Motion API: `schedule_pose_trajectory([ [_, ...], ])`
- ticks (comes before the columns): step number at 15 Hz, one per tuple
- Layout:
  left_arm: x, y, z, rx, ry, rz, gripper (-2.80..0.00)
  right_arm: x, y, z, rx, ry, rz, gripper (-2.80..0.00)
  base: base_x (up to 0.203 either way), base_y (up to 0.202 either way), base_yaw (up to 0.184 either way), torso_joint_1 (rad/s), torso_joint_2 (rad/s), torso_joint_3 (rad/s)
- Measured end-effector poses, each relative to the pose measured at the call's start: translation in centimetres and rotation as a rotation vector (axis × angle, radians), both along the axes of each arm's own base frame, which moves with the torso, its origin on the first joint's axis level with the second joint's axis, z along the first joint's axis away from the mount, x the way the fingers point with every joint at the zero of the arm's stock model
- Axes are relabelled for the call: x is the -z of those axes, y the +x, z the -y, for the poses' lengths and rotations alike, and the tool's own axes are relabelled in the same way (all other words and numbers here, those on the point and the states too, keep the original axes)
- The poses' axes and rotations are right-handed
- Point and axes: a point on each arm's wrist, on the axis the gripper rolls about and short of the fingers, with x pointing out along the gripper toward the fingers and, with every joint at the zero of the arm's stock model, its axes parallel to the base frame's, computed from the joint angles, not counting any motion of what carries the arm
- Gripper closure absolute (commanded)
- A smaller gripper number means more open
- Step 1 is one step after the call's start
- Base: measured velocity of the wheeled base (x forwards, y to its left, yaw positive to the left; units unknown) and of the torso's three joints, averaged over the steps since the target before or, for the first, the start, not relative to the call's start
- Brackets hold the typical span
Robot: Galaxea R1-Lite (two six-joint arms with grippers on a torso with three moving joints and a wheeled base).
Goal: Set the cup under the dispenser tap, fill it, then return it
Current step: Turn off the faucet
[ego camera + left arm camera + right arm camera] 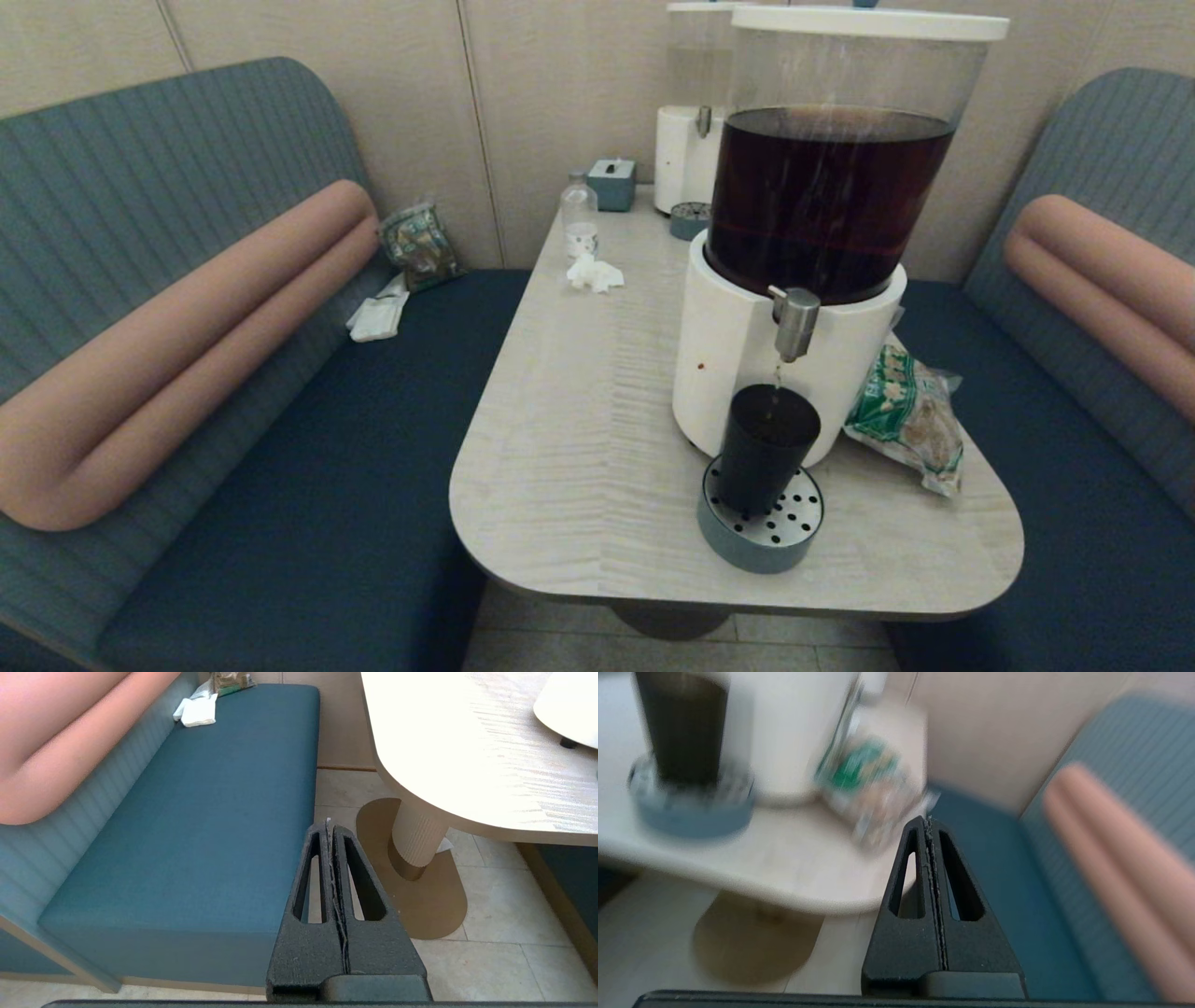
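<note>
The dark cup [767, 448] stands upright on the round perforated drip tray [782, 541], directly below the steel dispenser tap [795, 322] of the white-based dispenser [738, 364] holding dark brown drink. A thin trickle falls from the tap into the cup. The right wrist view shows the cup [684, 728] on the tray, far from my right gripper [928, 822], which is shut and empty, low off the table's near right corner. My left gripper [328, 826] is shut and empty, parked below table height beside the left bench. Neither gripper appears in the head view.
A green snack bag [907, 415] lies right of the dispenser. A clear bottle [579, 219], crumpled tissue [594, 273], a tissue box [612, 182] and a second dispenser [686, 140] stand at the table's far end. Benches [308, 448] flank the table [579, 448].
</note>
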Motion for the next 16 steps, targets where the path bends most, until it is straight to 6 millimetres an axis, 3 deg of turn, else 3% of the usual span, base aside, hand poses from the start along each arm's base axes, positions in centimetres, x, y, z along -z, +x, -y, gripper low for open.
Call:
schedule_pose_trajectory([
  [4,0.0,0.0,0.0,0.0,0.0,0.0,0.0,2.5,-0.6,0.0,-0.002,0.042,-0.143,0.0,0.0,0.0,0.0,0.0,0.0,0.0],
  [16,0.0,0.0,0.0,0.0,0.001,-0.001,0.0,3.3,-0.8,0.0,-0.031,0.225,-0.215,0.0,0.0,0.0,0.0,0.0,0.0,0.0],
])
